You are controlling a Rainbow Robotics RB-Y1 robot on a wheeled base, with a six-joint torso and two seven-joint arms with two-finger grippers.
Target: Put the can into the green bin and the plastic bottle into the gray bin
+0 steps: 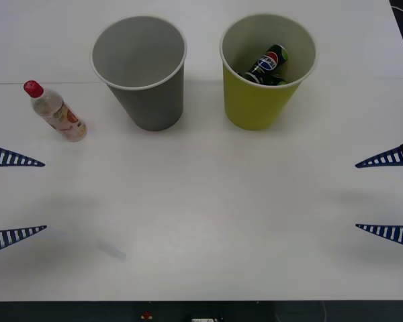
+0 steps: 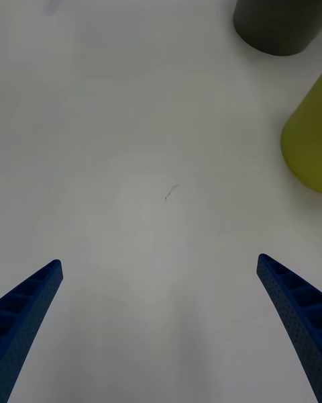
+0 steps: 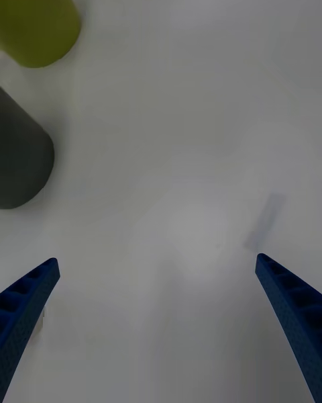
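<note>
The can (image 1: 269, 65) already lay inside the green bin (image 1: 263, 107), while the plastic bottle (image 1: 56, 111) stood on the desk (image 1: 208, 215) beside the gray bin (image 1: 145, 94), both end effectors (image 1: 17, 196) (image 1: 386, 195) spread wide, holding nothing.

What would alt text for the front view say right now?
The can lies inside the green bin, while the plastic bottle stands on the table to the left of the empty gray bin. The left gripper and right gripper wait open at the table's side edges.
</note>
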